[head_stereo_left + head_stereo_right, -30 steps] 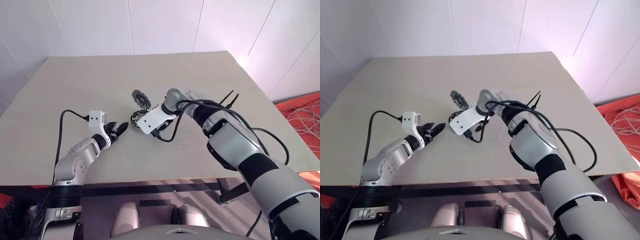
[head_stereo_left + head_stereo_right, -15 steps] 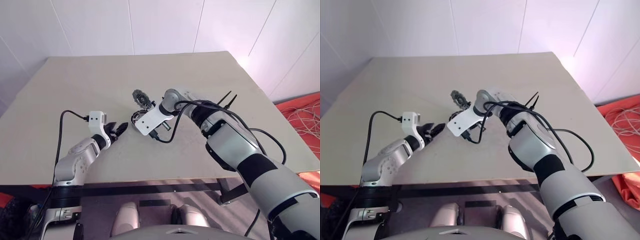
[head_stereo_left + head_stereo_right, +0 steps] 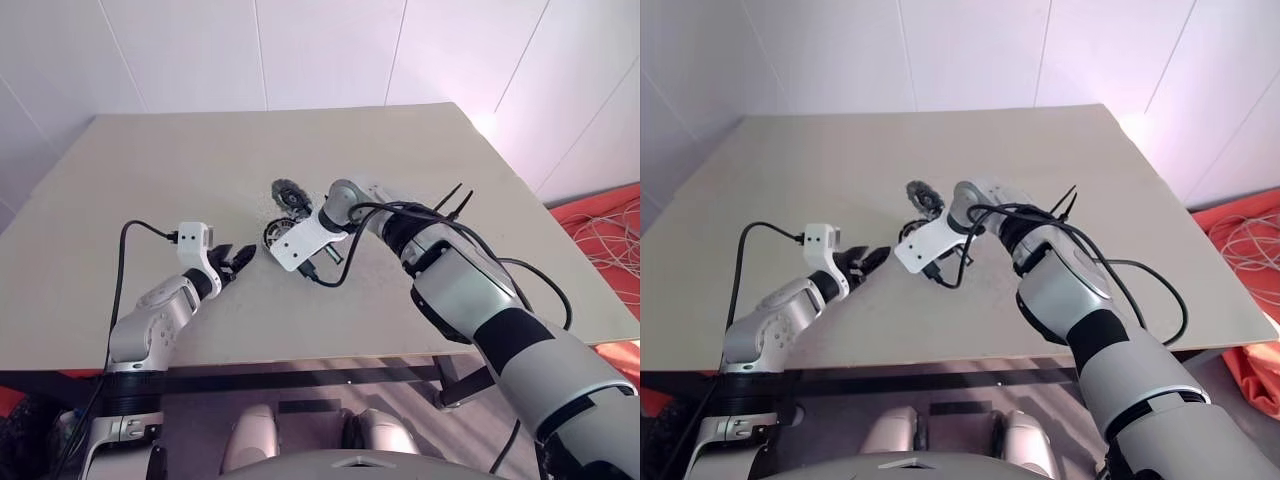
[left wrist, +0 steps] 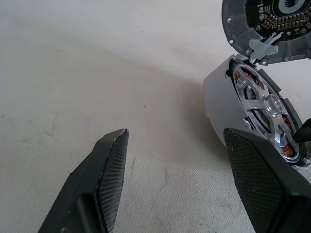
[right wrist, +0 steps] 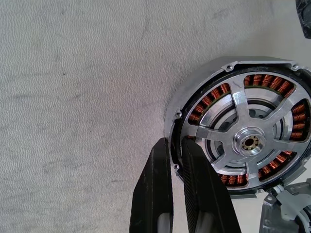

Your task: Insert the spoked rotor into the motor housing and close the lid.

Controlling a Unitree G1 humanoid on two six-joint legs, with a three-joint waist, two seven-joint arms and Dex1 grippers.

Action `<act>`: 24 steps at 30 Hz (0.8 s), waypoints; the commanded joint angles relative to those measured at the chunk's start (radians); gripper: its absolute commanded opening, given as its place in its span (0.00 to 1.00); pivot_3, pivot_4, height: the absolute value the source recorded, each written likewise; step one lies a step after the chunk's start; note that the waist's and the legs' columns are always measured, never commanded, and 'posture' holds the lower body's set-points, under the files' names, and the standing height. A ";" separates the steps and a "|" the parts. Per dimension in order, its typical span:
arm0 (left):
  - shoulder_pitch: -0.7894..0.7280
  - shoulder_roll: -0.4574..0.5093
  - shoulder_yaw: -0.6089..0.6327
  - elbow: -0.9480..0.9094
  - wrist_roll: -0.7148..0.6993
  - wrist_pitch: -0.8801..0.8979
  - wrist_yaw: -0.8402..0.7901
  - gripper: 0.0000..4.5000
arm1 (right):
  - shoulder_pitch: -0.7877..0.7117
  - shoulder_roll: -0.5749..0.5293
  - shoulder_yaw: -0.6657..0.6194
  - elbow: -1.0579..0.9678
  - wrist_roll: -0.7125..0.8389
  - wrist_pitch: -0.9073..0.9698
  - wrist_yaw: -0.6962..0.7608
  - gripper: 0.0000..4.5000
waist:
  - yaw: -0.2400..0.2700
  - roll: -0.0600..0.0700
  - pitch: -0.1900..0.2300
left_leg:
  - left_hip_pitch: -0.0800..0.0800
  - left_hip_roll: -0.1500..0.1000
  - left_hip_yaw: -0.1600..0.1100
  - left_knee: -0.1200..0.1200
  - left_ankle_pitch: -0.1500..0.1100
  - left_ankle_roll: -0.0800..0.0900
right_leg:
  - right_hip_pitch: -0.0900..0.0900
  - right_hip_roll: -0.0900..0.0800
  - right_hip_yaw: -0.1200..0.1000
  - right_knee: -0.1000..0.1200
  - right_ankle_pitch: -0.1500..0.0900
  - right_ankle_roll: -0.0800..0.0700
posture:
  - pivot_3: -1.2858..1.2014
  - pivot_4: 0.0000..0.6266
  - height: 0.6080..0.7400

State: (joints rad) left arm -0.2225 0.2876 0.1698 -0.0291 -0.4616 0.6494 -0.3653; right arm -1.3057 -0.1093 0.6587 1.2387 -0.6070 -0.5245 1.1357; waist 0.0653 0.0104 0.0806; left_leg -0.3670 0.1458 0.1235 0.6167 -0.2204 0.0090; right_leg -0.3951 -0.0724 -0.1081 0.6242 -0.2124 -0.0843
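Black and ribbed, the two fingers of the left gripper (image 4: 172, 182) stand wide apart with nothing between them, hovering low over the pale beige matte table (image 3: 150, 170) near its front left part. Just beyond these fingers sits the motor housing (image 5: 194, 104), a round shallow silver-grey metal cup with reddish copper windings in a ring.

Inside this cup lies the spoked rotor (image 5: 250, 143), a silvery wheel with pale flat spokes around a small hub (the copper shows through the gaps between the spokes), so the rotor is already in its place.

The right gripper (image 5: 176, 145) reaches down from the right side onto the housing. Its two black fingers are pressed almost together and they pinch the thin rim of the housing wall: one finger is outside the cup, the other is just inside, next to the rotor edge. In the left wrist view the housing looks tilted, one side raised from the table.

A little farther back on the table, just beside the housing, is the lid (image 3: 289, 194), a flat round grey metal disc with a darker centre. It is not yet on the housing.
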 commanded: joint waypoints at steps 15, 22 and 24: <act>0.000 -0.040 0.003 -0.018 0.003 -0.045 0.010 0.74 | 0.137 -0.254 -0.064 -0.322 0.143 -0.009 0.308 0.00 | 0.028 0.000 0.000 | -0.003 0.000 0.000 0.003 0.001 0.006 | 0.000 0.000 0.000 -0.002 0.000 0.000 | 0.52 0.00 1.00; -0.004 -0.064 -0.007 -0.009 0.011 -0.052 0.013 0.74 | 0.328 -0.450 -0.061 -0.826 0.304 0.324 0.479 0.00 | 0.032 -0.001 0.000 | -0.003 0.000 0.000 0.004 0.001 0.007 | 0.001 0.000 -0.001 -0.002 0.000 0.000 | 0.52 0.00 1.00; -0.007 -0.065 -0.008 0.000 0.012 -0.057 0.009 0.74 | 0.356 -0.496 -0.022 -0.989 0.385 0.554 0.479 0.00 | 0.033 -0.001 0.000 | -0.002 0.000 0.000 0.004 0.001 0.008 | 0.001 0.000 -0.001 -0.001 0.000 0.001 | 0.52 0.00 1.00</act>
State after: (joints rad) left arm -0.2151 0.2212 0.1600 -0.0167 -0.4514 0.6172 -0.3539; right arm -0.9339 -0.5845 0.6277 0.3854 -0.3017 -0.1306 1.5442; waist 0.0982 0.0095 0.0806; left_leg -0.3691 0.1460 0.1232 0.6207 -0.2193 0.0167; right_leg -0.3942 -0.0725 -0.1092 0.6227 -0.2124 -0.0836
